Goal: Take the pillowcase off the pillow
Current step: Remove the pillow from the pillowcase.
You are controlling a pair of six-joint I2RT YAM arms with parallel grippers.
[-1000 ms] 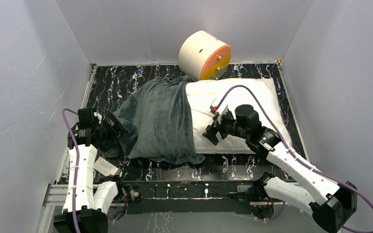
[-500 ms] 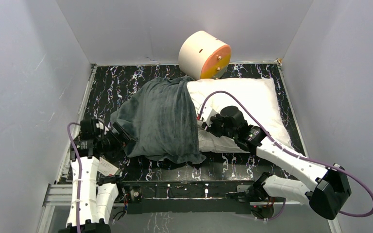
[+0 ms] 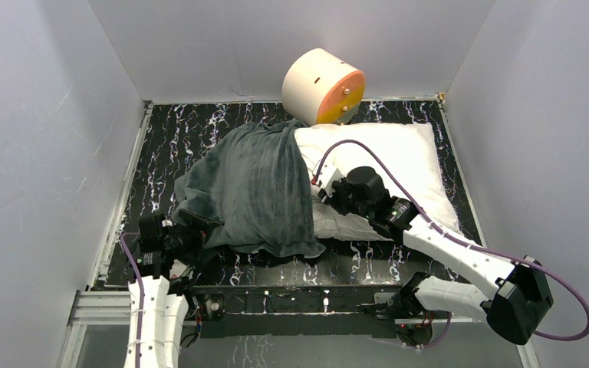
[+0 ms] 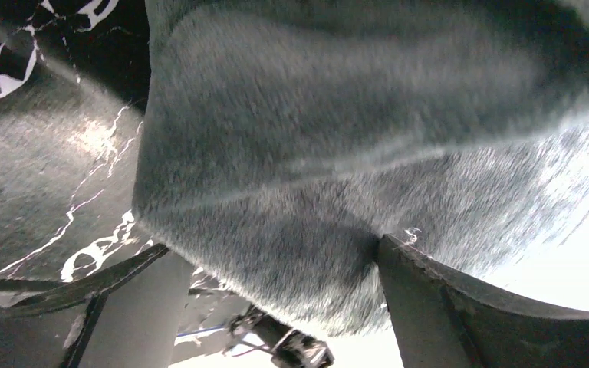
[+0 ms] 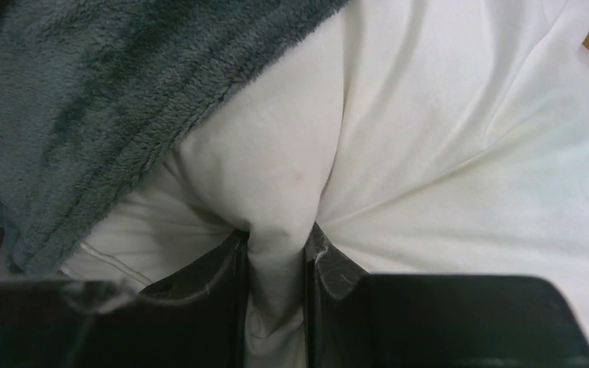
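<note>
The pillowcase [image 3: 253, 188], its dark grey plush face up, covers the left half of the white pillow [image 3: 399, 161]. My right gripper [image 3: 324, 192] sits on the bare pillow just beside the pillowcase's edge. In the right wrist view the gripper [image 5: 276, 257] is shut on a pinched fold of the pillow [image 5: 468, 153], with the pillowcase [image 5: 84, 100] at upper left. My left gripper [image 3: 199, 234] is at the pillowcase's near-left corner. In the left wrist view it [image 4: 276, 264] stands open, and a bulge of the pillowcase [image 4: 337, 153] hangs between its wide-apart fingers [image 4: 460, 314].
A cream-and-orange cylinder [image 3: 324, 88] leans at the back wall, touching the pillow's far edge. The black marbled tabletop [image 3: 169, 146] is boxed in by white walls on the left, back and right. The right arm's purple cable loops over the pillow.
My right gripper moved down beside the pillowcase's edge and closed on a fold of pillow. The left arm drew back toward the near edge, its gripper now at the pillowcase's near corner.
</note>
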